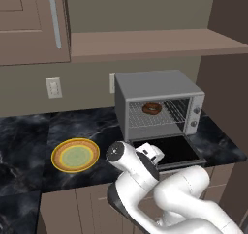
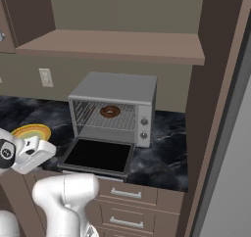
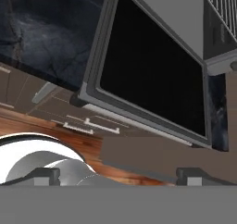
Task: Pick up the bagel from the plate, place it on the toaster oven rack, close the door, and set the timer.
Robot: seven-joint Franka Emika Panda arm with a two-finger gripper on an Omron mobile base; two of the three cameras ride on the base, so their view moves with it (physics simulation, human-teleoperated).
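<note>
The bagel (image 1: pixel 151 109) (image 2: pixel 110 111) lies on the wire rack (image 1: pixel 145 120) (image 2: pixel 123 121) inside the grey toaster oven (image 1: pixel 155 85) (image 2: pixel 115 86). The oven's door (image 1: pixel 170 148) (image 2: pixel 98 155) (image 3: pixel 152 70) hangs open, folded down flat over the counter edge, dark glass facing up. My gripper (image 3: pixel 119 174) (image 1: pixel 151 153) is open and holds nothing. It hovers by the door's front left corner. The plate (image 1: pixel 56 156) (image 2: pixel 30 131) sits bare on the counter to the oven's left. Two knobs (image 1: pixel 196 110) (image 2: pixel 144 122) sit on the oven's right strip.
A black marble counter (image 1: pixel 29 131) carries the oven and plate. A shelf (image 2: pixel 122 45) hangs above the oven. A tall brown panel (image 2: pixel 215 108) closes the right side. Drawers with silver handles (image 2: pixel 125 194) (image 3: pixel 90 126) sit below the counter. A wall outlet (image 1: pixel 54 87) is behind the plate.
</note>
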